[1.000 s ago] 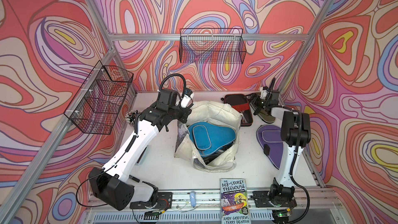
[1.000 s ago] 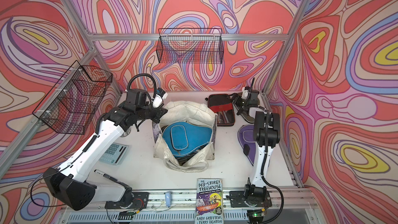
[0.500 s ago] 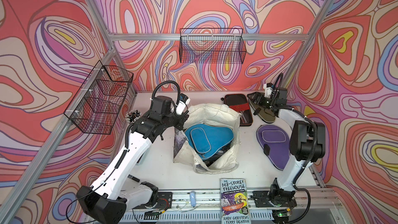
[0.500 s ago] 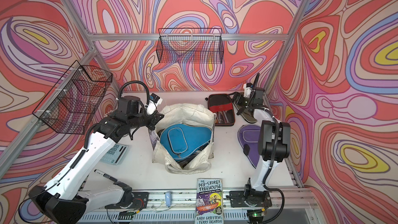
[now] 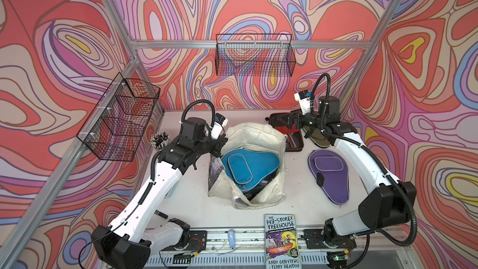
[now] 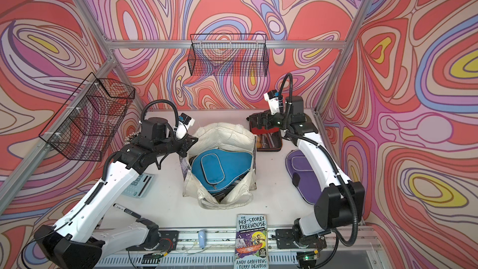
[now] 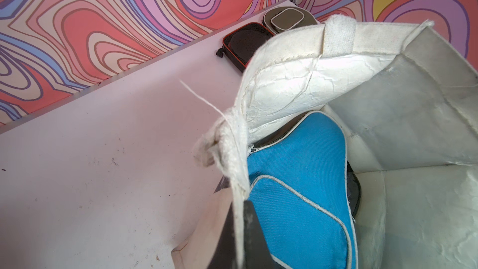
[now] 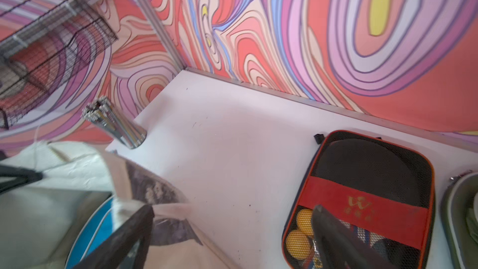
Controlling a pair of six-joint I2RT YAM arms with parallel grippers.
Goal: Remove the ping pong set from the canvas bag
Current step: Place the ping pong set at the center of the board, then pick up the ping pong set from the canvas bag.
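I'm looking into a cell closed on three sides by wall panels (image 5: 258, 9) printed with swirling bands of red, pink, purple, blue and yellow. Aluminium posts (image 5: 118, 16) run up the corners, joined across the back by a rail (image 5: 181, 44). A black wire basket (image 5: 254, 55) hangs from that rail. A deeper side basket (image 5: 121, 120), split into compartments, hangs on the left-hand wall. The white counter (image 5: 191, 197) is scuffed and speckled. The light is bright and even, with only soft shadows.
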